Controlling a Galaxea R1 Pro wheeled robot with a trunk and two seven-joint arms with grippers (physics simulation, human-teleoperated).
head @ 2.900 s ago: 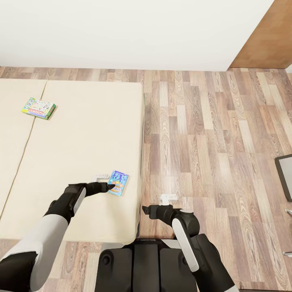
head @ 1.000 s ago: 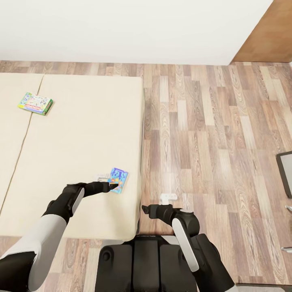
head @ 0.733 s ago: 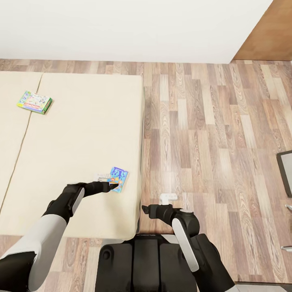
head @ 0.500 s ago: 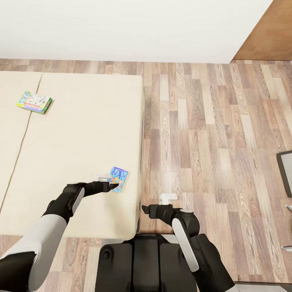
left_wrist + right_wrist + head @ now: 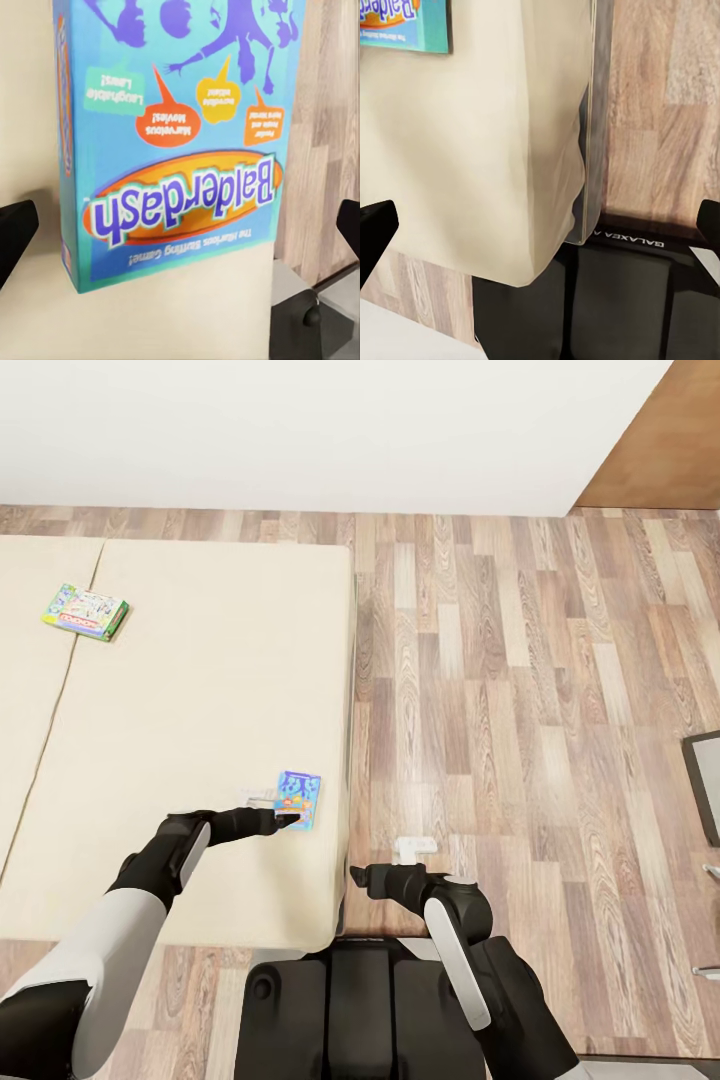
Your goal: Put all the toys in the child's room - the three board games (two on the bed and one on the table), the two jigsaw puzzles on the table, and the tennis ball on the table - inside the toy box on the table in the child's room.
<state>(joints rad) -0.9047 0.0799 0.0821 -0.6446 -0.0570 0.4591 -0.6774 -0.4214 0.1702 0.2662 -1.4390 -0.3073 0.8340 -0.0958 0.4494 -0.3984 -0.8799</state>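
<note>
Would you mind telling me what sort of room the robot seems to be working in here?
Probably a bedroom: a wide beige bed stands on wood-plank flooring, with two board games lying on the mattress.

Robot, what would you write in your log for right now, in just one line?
phase: reaching | left gripper: open, at blue board game on bed | right gripper: open, idle | green-edged board game: untouched
</note>
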